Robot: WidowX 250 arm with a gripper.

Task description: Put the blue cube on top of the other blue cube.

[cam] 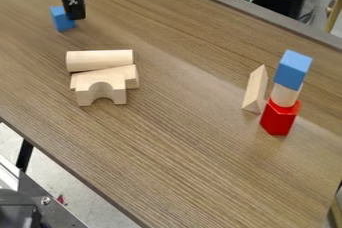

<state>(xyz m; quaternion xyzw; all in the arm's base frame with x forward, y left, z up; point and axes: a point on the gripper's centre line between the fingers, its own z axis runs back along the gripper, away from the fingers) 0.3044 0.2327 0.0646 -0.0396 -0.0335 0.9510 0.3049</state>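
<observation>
Blue cube (57,18) partly hidden by gripper (76,17) near tabletop's (174,162) upper-left edge; grip state can't be told. Other blue cube (293,69) stacked atop tower toward right edge.

on the wood-grain table (180,162), a long wooden cylinder (99,60) lies beside a wooden block (131,76) and arch (118,90); well apart, a triangular prism (255,91) sits near a red block (278,118) bearing a short cylinder (284,96).
</observation>
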